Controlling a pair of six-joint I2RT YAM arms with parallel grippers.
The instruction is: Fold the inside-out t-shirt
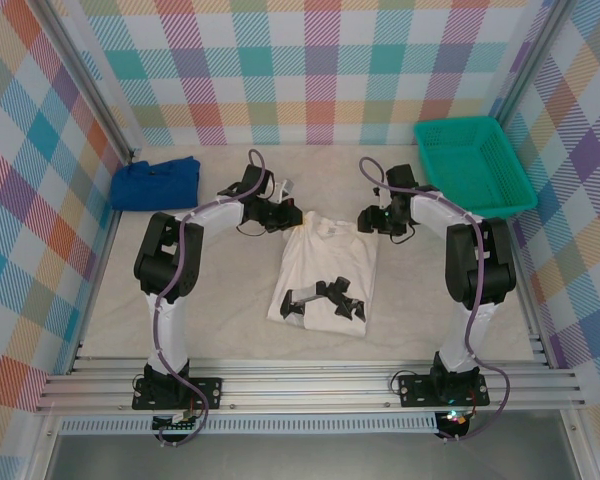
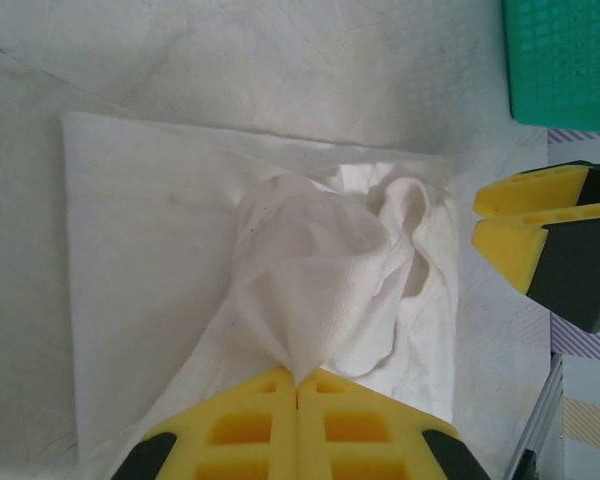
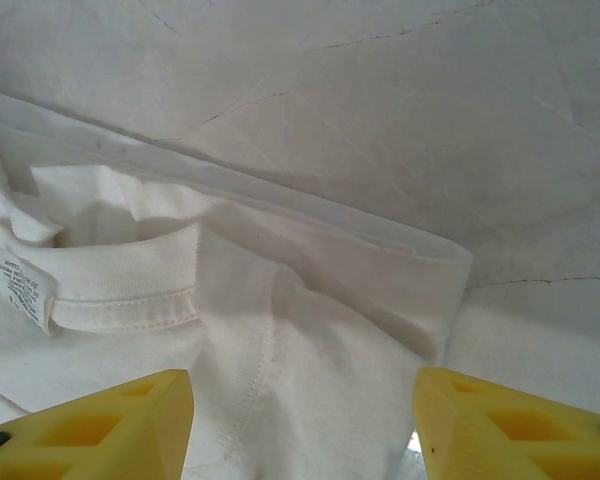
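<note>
The t-shirt [image 3: 280, 330] is soft, matt white cloth with stitched seams; the basket [image 1: 470, 160], perforated teal plastic; the table [image 1: 200, 300], matt and creased; the left pincer [image 2: 298, 392], matt yellow plastic.

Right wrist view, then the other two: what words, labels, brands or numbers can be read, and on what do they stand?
Neck label on the inside-out t-shirt: a few lines of small dark print, too blurred to read.
Nothing else bears legible words, brands or numbers.
</note>
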